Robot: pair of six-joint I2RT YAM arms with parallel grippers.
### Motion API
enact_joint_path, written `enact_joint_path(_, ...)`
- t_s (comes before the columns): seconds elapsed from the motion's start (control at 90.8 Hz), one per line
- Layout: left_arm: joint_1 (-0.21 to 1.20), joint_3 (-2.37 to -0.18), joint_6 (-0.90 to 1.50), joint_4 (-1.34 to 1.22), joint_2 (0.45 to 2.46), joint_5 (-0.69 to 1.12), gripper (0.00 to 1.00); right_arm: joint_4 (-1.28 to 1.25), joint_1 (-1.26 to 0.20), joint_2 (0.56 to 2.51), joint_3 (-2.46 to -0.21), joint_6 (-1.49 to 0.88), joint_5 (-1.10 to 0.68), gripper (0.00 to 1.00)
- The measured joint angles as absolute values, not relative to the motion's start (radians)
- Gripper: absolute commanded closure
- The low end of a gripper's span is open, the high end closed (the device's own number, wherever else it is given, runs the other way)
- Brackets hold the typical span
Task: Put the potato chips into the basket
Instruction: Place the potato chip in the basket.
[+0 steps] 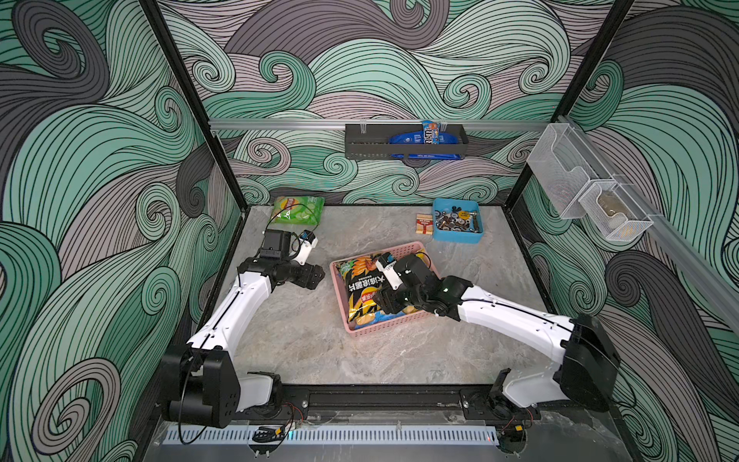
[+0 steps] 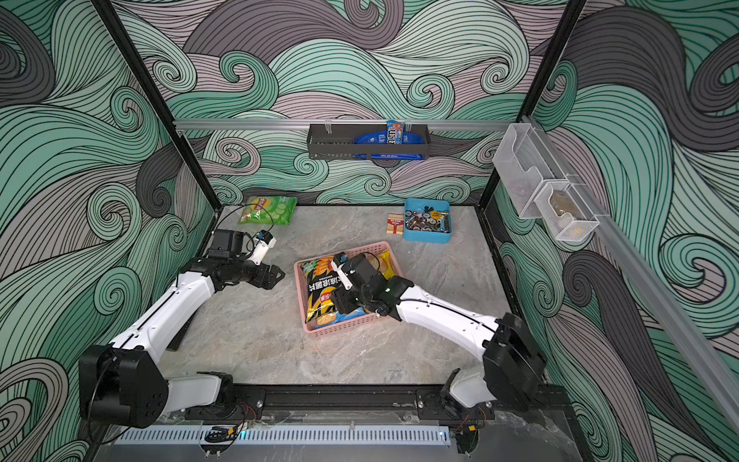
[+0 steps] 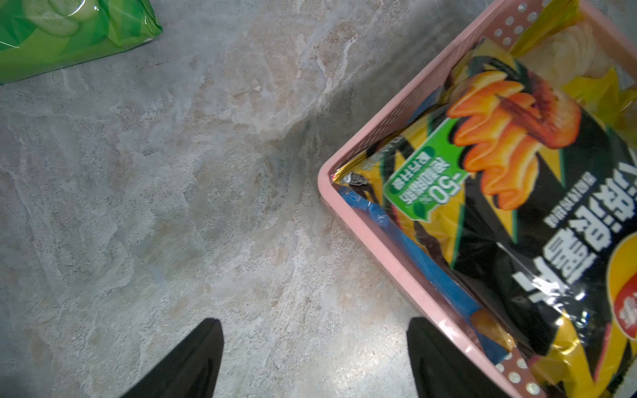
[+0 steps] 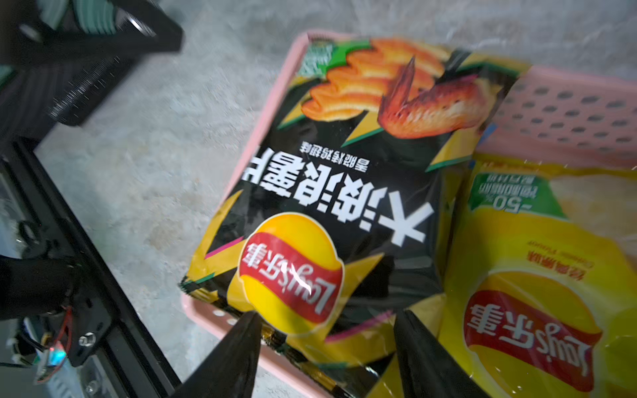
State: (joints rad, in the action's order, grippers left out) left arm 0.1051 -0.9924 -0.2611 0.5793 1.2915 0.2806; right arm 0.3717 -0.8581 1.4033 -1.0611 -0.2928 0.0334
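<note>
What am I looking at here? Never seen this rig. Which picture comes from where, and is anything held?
Two white robot arms stand at the near edge of a marble-look table, each ending in two black fingers. The two wide pictures come from one camera head above. The two close-ups come from a camera on each wrist.

The pink basket holds a black-and-yellow chip bag, a yellow bag beside it, and a blue bag partly under it. A green bag lies outside the basket, at the far left corner. A blue tray of hardware and a small red box sit far right.

The left fingers are open over bare table. The right fingers are apart over the black-and-yellow bag. Nothing looks held.
</note>
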Motion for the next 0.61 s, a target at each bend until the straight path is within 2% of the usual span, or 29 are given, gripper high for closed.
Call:
enact_joint_path(0.198, 0.105, -0.992, -0.262, 0.551, 1.271, 0.278, 0.14, 0.354, -0.837, 1.406, -1.176, -0.293, 0.016, 0.34)
enact_joint_path(0.605, 0.101, -0.999, -0.231, 0.436, 1.267, 0.128, 0.14, 0.352, -0.799, 1.692, -1.254, -0.25, 0.013, 0.33)
